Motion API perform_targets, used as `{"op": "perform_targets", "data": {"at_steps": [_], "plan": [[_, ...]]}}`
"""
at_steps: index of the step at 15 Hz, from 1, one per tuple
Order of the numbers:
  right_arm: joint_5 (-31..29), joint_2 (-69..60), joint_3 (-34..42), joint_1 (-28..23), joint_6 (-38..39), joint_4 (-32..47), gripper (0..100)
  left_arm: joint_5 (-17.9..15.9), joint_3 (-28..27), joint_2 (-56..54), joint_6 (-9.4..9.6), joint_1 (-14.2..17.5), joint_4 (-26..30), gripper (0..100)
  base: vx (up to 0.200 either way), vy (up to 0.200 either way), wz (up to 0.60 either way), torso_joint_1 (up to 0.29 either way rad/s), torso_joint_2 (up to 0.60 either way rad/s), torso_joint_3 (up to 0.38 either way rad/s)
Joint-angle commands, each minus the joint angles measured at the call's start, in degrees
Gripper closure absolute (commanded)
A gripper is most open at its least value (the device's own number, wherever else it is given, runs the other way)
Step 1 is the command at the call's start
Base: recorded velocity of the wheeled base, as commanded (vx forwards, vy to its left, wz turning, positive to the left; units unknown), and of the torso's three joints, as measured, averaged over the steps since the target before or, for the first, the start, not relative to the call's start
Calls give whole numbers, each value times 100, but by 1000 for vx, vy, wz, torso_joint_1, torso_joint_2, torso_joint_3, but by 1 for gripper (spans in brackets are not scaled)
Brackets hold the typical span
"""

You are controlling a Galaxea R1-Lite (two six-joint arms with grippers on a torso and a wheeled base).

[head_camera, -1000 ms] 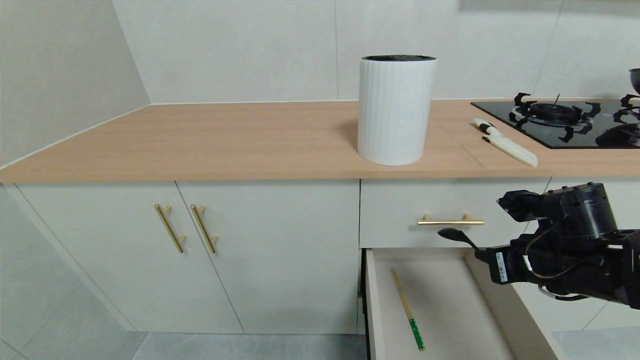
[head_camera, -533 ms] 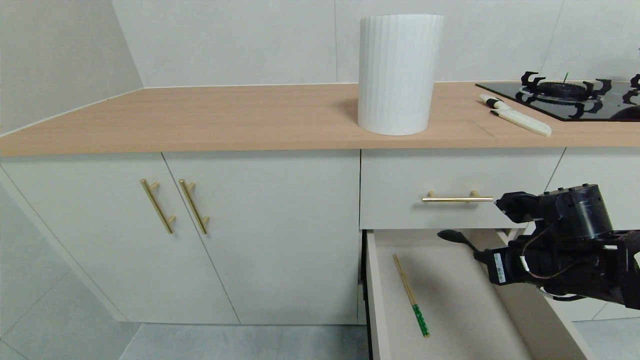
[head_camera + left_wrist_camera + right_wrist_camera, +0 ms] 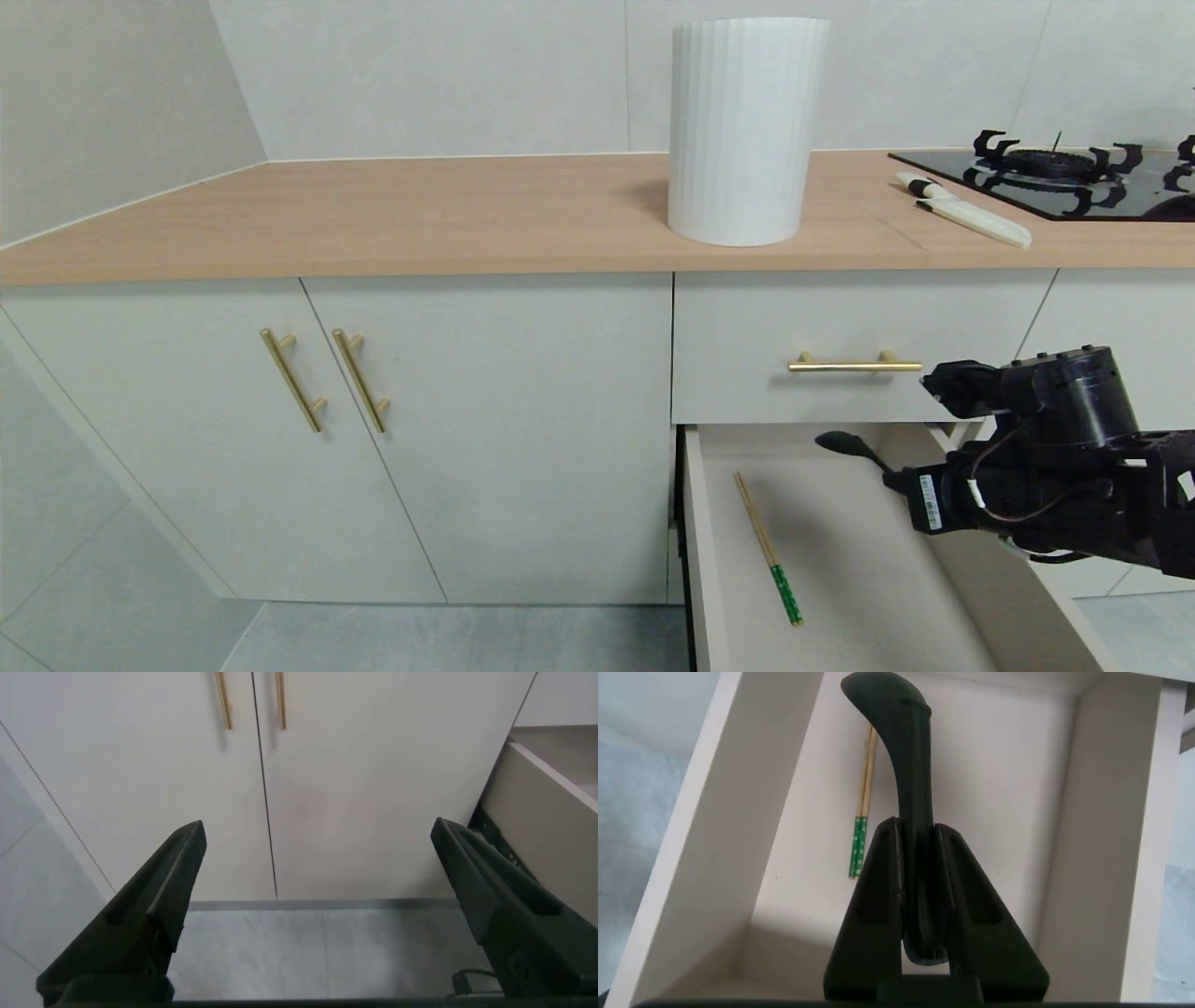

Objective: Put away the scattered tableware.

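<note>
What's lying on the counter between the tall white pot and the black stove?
A white knife lies flat on the counter there, as the head view shows.

left claw (image 3: pixel 318 851) agape — right claw (image 3: pixel 916 838) clamped

Spoon (image 3: pixel 906 756) handle end was hidden inside right gripper (image 3: pixel 915 831). Drawer (image 3: pixel 859 560) front was cut off at bottom edge; stove (image 3: pixel 1055 189) at right edge.

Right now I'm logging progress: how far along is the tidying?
Done: the chopsticks lie in the open drawer. In hand: the right end effector grips a black spoon over that drawer. Left: the white knife lies on the counter beside the stove.
</note>
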Motion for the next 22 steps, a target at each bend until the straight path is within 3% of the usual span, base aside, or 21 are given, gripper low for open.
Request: {"op": "perform_targets", "data": {"at_steps": [1, 4, 7, 10, 15, 22], "plan": [[-8, 405, -34, -3, 6, -34, 100, 5, 1, 2, 2, 1, -1, 0, 0, 0, 0, 0, 0, 0], [-70, 1319, -114, -3, 23, -500, 100, -4, 1, 2, 2, 1, -1, 0, 0, 0, 0, 0, 0, 0], [-536, 2383, -500, -20, 322, -535, 100, -4, 1, 2, 2, 1, -1, 0, 0, 0, 0, 0, 0, 0], [-641, 3007, -641, -20, 454, -561, 100, 5, 1, 2, 2, 1, -1, 0, 0, 0, 0, 0, 0, 0], [-878, 3578, -702, -108, 445, -992, 100, 5, 1, 2, 2, 1, -1, 0, 0, 0, 0, 0, 0, 0], [-887, 3631, -702, -126, 436, -1009, 100, 5, 1, 2, 2, 1, -1, 0, 0, 0, 0, 0, 0, 0]]}}
